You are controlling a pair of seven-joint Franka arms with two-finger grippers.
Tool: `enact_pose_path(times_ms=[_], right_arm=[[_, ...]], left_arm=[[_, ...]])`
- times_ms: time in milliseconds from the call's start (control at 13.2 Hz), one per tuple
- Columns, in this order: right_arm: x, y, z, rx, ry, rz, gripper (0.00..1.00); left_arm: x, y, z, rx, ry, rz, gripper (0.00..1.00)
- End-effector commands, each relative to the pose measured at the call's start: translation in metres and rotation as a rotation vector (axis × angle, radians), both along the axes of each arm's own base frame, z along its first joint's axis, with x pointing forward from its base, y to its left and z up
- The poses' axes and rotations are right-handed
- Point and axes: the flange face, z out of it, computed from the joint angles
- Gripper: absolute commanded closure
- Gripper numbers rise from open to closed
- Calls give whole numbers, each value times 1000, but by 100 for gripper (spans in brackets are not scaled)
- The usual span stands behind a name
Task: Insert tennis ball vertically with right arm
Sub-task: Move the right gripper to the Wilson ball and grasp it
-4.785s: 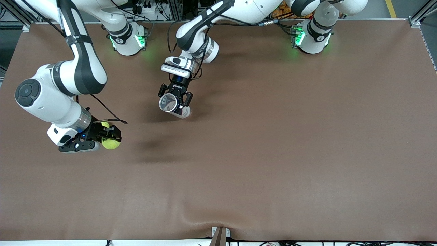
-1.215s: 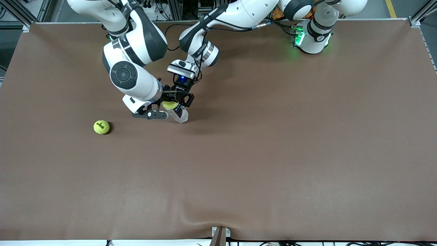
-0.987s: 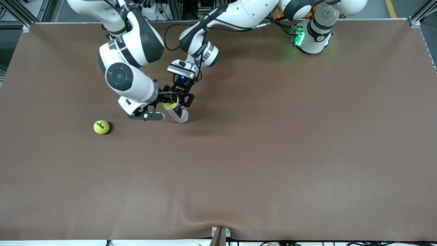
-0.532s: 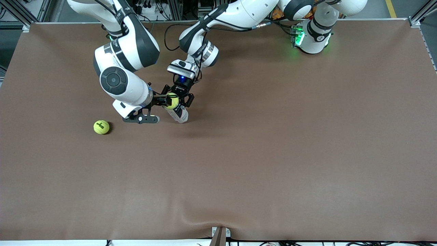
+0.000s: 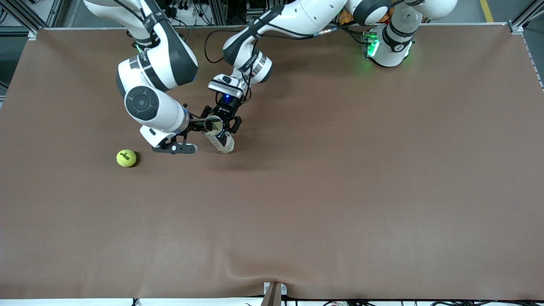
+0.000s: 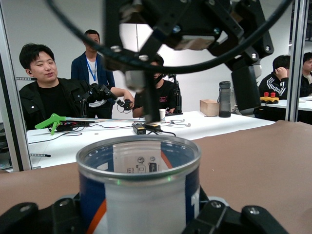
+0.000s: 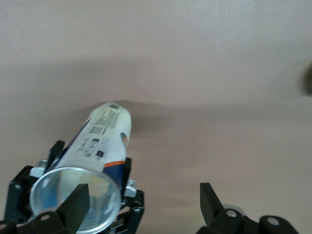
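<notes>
One yellow tennis ball (image 5: 126, 158) lies on the brown table (image 5: 340, 191) while another has dropped into the clear plastic can (image 5: 219, 137) clamped upright by the left gripper (image 5: 222, 123), the right gripper (image 5: 203, 125) now wide open, empty, above its mouth.

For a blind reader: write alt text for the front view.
The left gripper holds an upright ball can on a brown table, while the open right gripper sits beside its mouth. A loose tennis ball lies toward the right arm's end.
</notes>
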Motion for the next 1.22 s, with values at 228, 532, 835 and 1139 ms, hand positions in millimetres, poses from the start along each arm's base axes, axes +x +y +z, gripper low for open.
enact_pose_path(times_ms=[228,532,835,1139], right_arm=[[41,-152,5,51,4,63,0],[67,-241,-19,7,-73,189,0],[82,-305,-79,32,-105,227,0],[77,-317,-115,58,-61,211,0]], left_arm=[[7,-13,-2,-39,-36,-31,26],[7,-13,-4,-36,-36,-31,25],[7,-13,-4,-36,-35,-31,26],[7,-12,-4,-35,-36,-30,25]])
